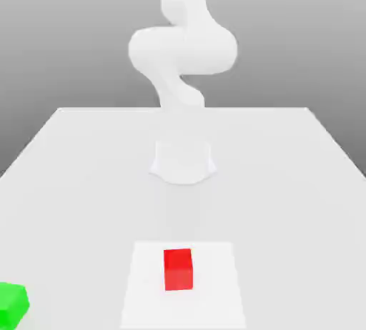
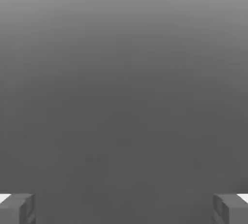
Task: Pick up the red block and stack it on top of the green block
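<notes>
We see a plain white table [image 1: 78,178] under soft, even light, with a slightly brighter square patch [image 1: 214,300] near its front edge. Behind it, a bare grey backdrop [image 1: 300,28] fades gradually darker.

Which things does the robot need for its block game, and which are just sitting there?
For the job:
- red block, on the table toward the front
- green block, at the exterior view's left edge, apart from the red one
- end effector, open, holding nothing

Just there:
- white table
- lighter square patch under the red block
</notes>
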Robot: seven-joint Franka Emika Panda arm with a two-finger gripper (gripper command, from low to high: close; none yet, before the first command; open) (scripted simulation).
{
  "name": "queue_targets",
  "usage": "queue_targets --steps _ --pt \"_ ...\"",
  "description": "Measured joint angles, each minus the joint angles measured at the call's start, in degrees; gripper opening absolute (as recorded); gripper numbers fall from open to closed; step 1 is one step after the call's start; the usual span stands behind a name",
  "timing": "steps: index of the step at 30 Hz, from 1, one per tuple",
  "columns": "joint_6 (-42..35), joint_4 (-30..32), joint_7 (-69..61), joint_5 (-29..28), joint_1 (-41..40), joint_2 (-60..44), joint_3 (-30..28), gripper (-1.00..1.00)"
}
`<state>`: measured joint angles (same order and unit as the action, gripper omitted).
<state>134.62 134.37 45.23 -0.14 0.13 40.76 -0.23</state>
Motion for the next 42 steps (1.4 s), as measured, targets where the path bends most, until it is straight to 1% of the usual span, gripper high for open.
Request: queue_targets --steps 20,26,27,34,40,42 --pt "23.56 20.93 -5.99 0.33 0.52 -42.06 -1.64 0.00" --pt "33.71 20.18 -6.97 1.39 0.04 -54.52 -0.92 0.00" --pt "34.87 19.99 -7.06 1.49 -0.10 -55.89 -0.76 -1.00" --pt "34.88 20.00 -6.88 1.28 -0.18 -55.88 -0.69 -1.00" --pt "25.47 21.43 -6.09 0.45 -0.05 -45.06 -1.26 -1.00" --pt "22.86 18.69 -2.90 0.92 -2.25 -45.21 -2.83 -1.00"
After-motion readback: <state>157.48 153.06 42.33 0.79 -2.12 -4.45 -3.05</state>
